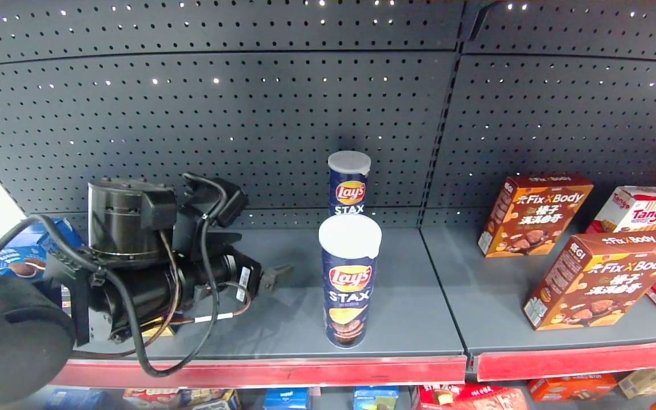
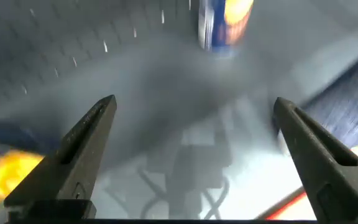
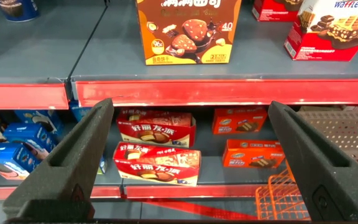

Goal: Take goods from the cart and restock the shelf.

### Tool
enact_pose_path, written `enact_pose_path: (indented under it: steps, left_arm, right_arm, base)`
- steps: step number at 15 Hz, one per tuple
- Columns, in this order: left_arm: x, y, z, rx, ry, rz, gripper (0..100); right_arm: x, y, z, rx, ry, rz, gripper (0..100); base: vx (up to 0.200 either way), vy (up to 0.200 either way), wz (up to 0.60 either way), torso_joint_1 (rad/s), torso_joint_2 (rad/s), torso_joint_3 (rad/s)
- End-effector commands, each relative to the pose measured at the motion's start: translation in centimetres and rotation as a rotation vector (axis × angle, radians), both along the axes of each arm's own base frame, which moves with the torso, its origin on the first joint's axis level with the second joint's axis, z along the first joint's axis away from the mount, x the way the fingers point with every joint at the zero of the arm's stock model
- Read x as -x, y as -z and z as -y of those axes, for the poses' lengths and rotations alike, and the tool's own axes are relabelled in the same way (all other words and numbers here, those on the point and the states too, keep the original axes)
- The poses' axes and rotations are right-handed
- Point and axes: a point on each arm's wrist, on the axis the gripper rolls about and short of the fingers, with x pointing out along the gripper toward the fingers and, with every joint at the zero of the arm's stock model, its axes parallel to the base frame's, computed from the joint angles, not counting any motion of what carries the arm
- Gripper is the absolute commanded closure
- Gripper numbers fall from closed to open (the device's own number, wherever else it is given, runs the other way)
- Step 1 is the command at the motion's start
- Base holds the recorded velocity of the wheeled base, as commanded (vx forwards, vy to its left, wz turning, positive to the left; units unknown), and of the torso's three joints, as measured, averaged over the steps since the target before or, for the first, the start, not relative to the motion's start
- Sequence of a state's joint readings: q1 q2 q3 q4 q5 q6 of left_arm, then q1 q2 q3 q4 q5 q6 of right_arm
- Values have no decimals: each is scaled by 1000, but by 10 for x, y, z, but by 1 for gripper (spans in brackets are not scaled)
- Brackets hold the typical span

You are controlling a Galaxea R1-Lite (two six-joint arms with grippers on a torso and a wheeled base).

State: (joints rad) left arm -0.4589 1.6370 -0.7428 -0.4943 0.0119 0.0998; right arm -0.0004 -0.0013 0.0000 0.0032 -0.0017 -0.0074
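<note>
On the shelf (image 1: 408,324), front chip can (image 1: 349,279) near left gripper (image 1: 279,272), jaws apart

Upright front chip can (image 1: 349,285) near grey shelf (image 1: 413,324) edge, rear chip can (image 1: 349,185) upright behind it, both white-lidded.

A shop aisle: a grey shelf (image 1: 282,324) with a pegboard back (image 1: 191,114) and a red front rail (image 1: 259,373) carries chip cans (image 1: 349,279) and biscuit boxes (image 1: 601,279) facing outward. The tier below holds more snack boxes (image 3: 157,127).
</note>
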Motion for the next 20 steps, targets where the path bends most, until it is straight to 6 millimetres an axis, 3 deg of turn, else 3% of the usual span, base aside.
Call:
enact_pose_path:
  steps: [1,8,13,20]
  left_arm:
    - [10,13,-2,-27,0,-45,0]
    - [15,22,8,-53,7,-64,0]
    - [17,28,30,-23,17,-75,0]
    - [11,33,37,-28,22,-77,0]
  right_arm:
    - [0,0,0,0,-1,-1,0]
    - [0,0,0,0,-1,-1,0]
    - [0,0,0,0,-1,-1,0]
    - [0,0,0,0,-1,-1,0]
  base:
    - [0,0,0,0,0,0]
    - [0,0,0,0,0,0]
    - [0,0,0,0,0,0]
    - [0,0,0,0,0,0]
